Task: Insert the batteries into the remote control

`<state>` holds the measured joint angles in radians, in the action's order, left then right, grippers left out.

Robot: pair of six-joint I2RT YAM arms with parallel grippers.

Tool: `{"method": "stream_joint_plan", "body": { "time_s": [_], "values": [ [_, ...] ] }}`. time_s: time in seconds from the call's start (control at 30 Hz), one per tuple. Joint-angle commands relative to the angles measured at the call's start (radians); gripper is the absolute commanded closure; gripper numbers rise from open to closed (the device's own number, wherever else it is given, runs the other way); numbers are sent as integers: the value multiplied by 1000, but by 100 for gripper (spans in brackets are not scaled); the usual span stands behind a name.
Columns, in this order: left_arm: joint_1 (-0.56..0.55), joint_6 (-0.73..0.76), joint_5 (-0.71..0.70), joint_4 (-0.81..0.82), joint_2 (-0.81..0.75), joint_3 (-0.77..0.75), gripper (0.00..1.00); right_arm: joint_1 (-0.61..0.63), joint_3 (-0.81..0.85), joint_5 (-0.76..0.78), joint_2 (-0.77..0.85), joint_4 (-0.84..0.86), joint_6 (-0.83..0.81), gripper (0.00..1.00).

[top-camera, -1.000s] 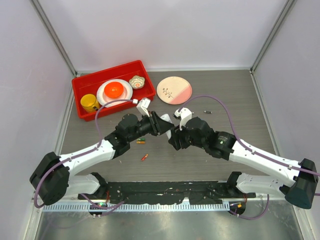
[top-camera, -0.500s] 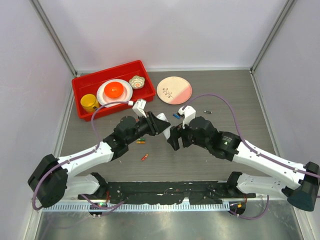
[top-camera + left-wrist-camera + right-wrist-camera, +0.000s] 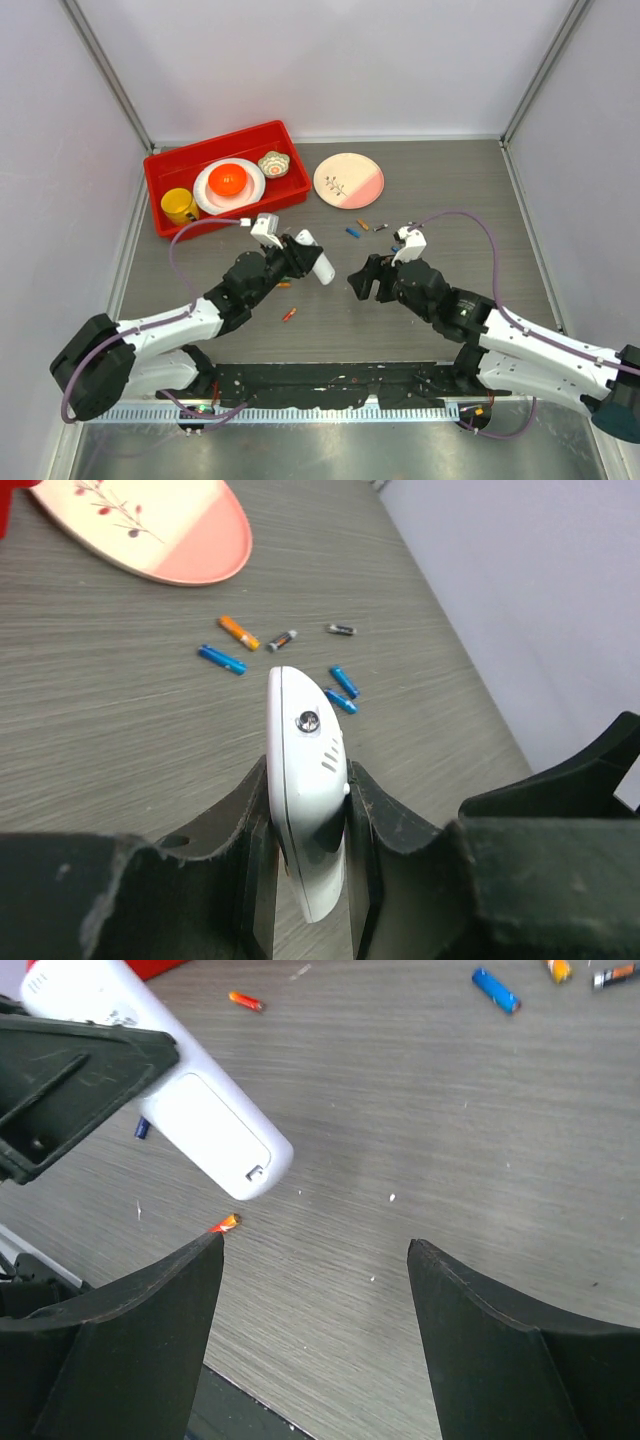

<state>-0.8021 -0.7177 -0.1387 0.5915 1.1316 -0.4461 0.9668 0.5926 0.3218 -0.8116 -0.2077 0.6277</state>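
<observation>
L gripper [image 3: 305, 815] clamps slim white plastic remote [image 3: 303, 770], mid-scene, back cover [image 3: 210, 1130] seemingly on. R gripper [image 3: 315, 1305] open, empty. Small coloured cylindrical batteries [image 3: 365, 228] lie loose at 12 o'clock. Step: presenting remote. Next, prob: R pries cover off.

Red tray [image 3: 210, 142] sits beyond the left claw [image 3: 303, 258] and off to its left, well apart. In the tray:
- yellow mug [image 3: 180, 206] at the end farthest from the claw
- white plate [image 3: 250, 190] mid-tray, orange bowl [image 3: 228, 179] on it
- small scalloped patterned bowl [image 3: 273, 163] at the end nearest the claw

Pink-and-cream plate [image 3: 348, 180] lies beyond the claw, slightly to its right. Grey wood-grain table [image 3: 450, 180] under everything.
</observation>
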Motion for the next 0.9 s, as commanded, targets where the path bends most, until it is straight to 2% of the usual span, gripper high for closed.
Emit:
{"method": "stream_joint_plan", "body": {
  "time_s": [0.0,0.07,0.23,0.27,0.37,0.43,0.5,0.87],
  "values": [
    [-25,83,-165,251,28,53,100,-10,-51,22,-27,169,156,21],
    [-26,75,-196,347,66,90,100,-19,-72,-7,-47,203,177,22],
    [-32,75,-213,522,169,141,100,-40,-192,-21,-63,471,254,22],
    [-34,75,-213,569,200,145,100,-46,-214,-53,-63,570,257,22],
    [-35,78,-217,637,253,158,100,-121,-255,-144,-106,640,305,27],
    [-36,78,-220,660,270,165,100,-177,-246,-269,-147,651,326,32],
    [-36,78,-225,688,292,168,100,-240,-270,-393,-210,753,351,39],
    [-43,115,-265,737,342,198,100,-272,-248,-549,-466,985,394,43]
  ]
}}
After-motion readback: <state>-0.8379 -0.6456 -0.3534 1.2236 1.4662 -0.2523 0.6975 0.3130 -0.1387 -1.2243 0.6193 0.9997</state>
